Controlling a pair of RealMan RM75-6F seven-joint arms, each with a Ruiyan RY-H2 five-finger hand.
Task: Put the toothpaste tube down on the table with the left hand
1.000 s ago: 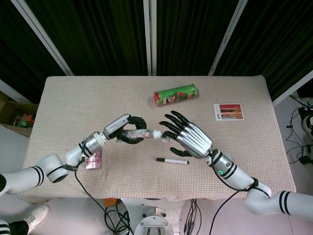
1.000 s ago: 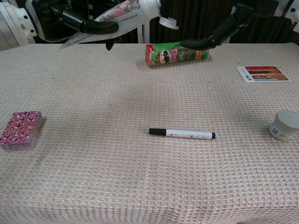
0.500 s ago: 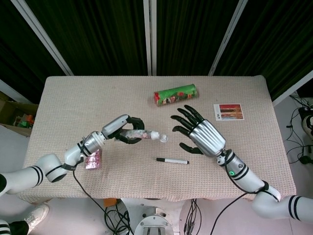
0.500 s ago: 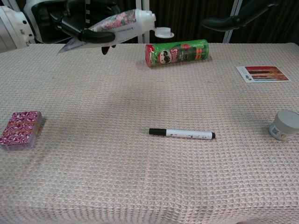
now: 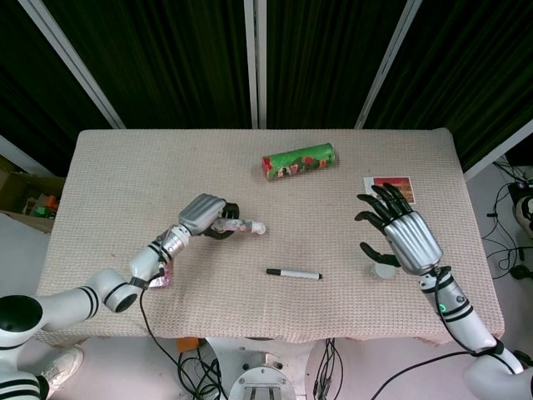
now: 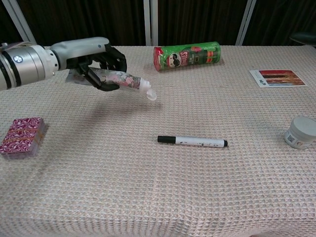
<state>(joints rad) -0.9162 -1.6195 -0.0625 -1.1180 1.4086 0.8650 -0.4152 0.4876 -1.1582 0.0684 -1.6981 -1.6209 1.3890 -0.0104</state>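
Lowered left hand (image 6: 94, 61) grips toothpaste tube (image 6: 126, 81), seemingly above table (image 6: 158, 187).

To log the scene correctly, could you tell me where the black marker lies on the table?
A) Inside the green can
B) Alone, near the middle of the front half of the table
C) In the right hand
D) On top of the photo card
B: the black marker lies alone on the tablecloth, apart from everything else.

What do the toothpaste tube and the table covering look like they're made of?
The toothpaste tube, held by the left hand, looks like soft, glossy plastic: printed floral wrap, white cap. The table covering looks like matte woven fabric, with a waffle-like grid texture.
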